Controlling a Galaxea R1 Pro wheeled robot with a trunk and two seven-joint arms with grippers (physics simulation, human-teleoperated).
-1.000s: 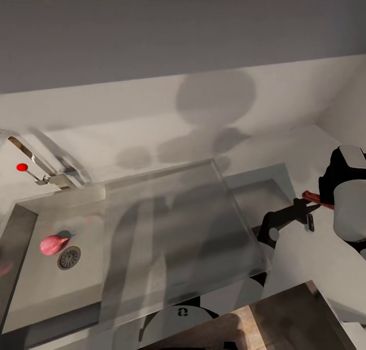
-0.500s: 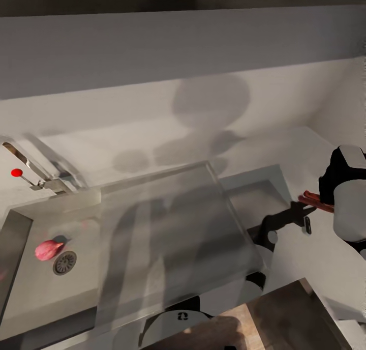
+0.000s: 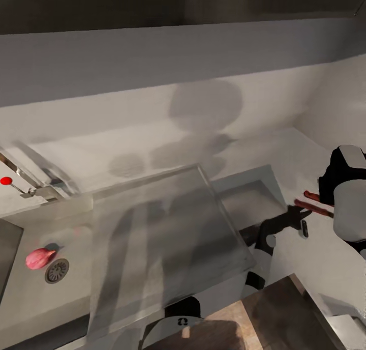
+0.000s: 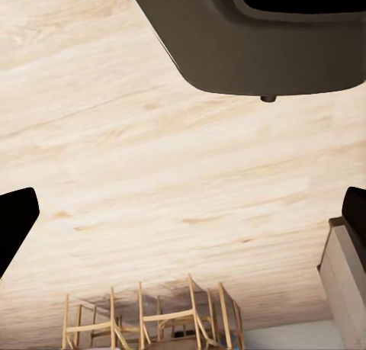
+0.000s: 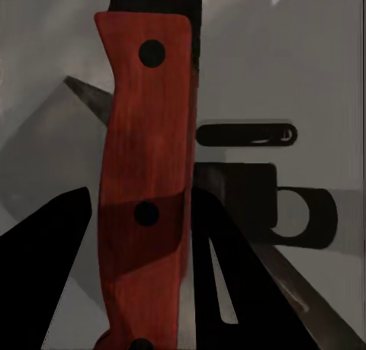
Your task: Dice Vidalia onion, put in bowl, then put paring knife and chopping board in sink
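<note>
Between the right gripper (image 5: 137,289) jaws sits the paring knife (image 5: 145,182), clamped by its reddish handle, probably carried ready for dicing; its blade is hard to make out. Vidalia onion (image 3: 39,258) lies in the sink (image 3: 30,294) beside the drain. Left gripper (image 4: 183,220) jaws stand wide, holding nothing, over wood floor.

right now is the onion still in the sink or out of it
In the sink. The pinkish onion lies on the basin floor of the sink, beside the round drain, no gripper near it.

black recycling-style emblem on the robot's light body (image 3: 183,321), no readable words
</note>
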